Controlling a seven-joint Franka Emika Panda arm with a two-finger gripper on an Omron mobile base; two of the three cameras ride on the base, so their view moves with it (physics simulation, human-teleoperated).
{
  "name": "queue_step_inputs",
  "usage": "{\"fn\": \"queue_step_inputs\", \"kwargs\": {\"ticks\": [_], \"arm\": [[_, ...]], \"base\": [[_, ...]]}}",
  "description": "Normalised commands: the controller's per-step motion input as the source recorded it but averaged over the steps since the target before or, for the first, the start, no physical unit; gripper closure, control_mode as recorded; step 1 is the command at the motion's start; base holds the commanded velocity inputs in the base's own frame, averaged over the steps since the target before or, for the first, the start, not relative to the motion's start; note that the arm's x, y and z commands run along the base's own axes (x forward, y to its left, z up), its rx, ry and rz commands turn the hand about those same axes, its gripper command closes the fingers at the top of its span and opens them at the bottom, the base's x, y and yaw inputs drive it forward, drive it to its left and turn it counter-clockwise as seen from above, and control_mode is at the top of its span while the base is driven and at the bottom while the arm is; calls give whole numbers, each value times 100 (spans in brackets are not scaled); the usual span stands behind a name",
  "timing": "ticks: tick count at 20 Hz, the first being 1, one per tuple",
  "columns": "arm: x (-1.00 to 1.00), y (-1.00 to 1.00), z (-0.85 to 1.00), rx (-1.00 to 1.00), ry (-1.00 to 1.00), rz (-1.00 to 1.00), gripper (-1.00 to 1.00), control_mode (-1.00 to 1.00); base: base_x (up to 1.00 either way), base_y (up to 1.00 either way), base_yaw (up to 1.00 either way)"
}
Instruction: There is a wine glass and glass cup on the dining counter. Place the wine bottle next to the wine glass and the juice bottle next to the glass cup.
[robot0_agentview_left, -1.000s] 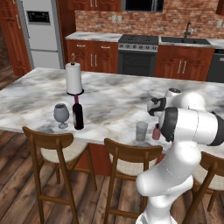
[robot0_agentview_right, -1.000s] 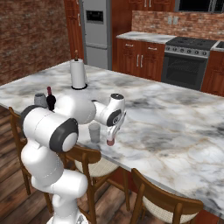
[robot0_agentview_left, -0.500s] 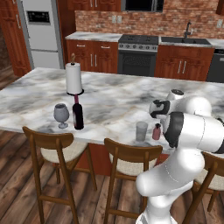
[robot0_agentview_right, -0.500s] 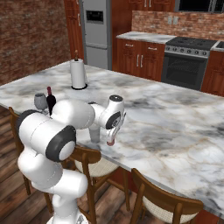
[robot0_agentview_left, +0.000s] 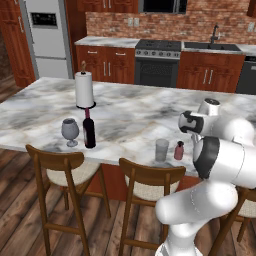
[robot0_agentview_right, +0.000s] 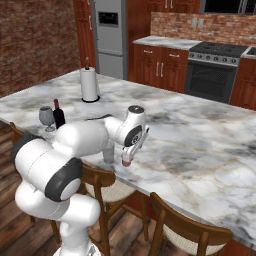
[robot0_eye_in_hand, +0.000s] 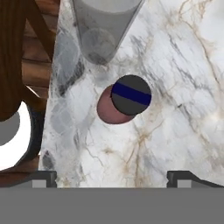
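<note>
- White-grey marbled top of the large dining counter (robot0_agentview_left: 130, 112), on a reddish wood cabinet base, carries all four task things near its front edge, above the wooden stools (robot0_agentview_left: 145, 182).
- Small pinkish-purple juice bottle (robot0_agentview_left: 178, 150) stands upright on the marble, just beside the short straight-sided grey translucent glass cup (robot0_agentview_left: 161, 149); the two are close, and whether they touch cannot be told.
- From the hand camera, the juice bottle (robot0_eye_in_hand: 124, 100) is seen from above: a dark round cap crossed by a blue stripe over a pink body, with the glass cup (robot0_eye_in_hand: 101, 30) just past it.
- Two-finger gripper (robot0_eye_in_hand: 124, 178) hangs beside the juice bottle, its dark fingertips (robot0_eye_in_hand: 183, 177) spread wide apart at either side of the view, nothing between them and touching nothing.
- In the right base view, the gripper (robot0_agentview_right: 131, 157) points down in front of the juice bottle (robot0_agentview_right: 126, 161), with the glass cup (robot0_agentview_right: 109, 152) to its left.
- Tall dark wine bottle (robot0_agentview_left: 89, 129) with a dark red neck stands upright just beside the stemmed grey translucent wine glass (robot0_agentview_left: 70, 131), well apart from the cup and juice bottle.
- White paper-towel roll (robot0_agentview_left: 84, 90) on a dark base stands behind the wine bottle, further in on the counter.
</note>
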Motion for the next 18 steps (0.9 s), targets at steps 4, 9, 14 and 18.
{"fn": "queue_step_inputs", "kwargs": {"ticks": [4, 9, 14, 18], "arm": [[-39, -5, 18, 0, 0, -20, -100, -100], [-38, 0, 14, 0, 0, -32, -100, -100], [-45, 0, 5, 0, 0, -46, -100, -100], [-45, 0, 5, 0, 0, -49, -100, -100]], "base": [[0, 0, 0], [0, 0, 0], [0, 0, 0], [0, 0, 0]]}}
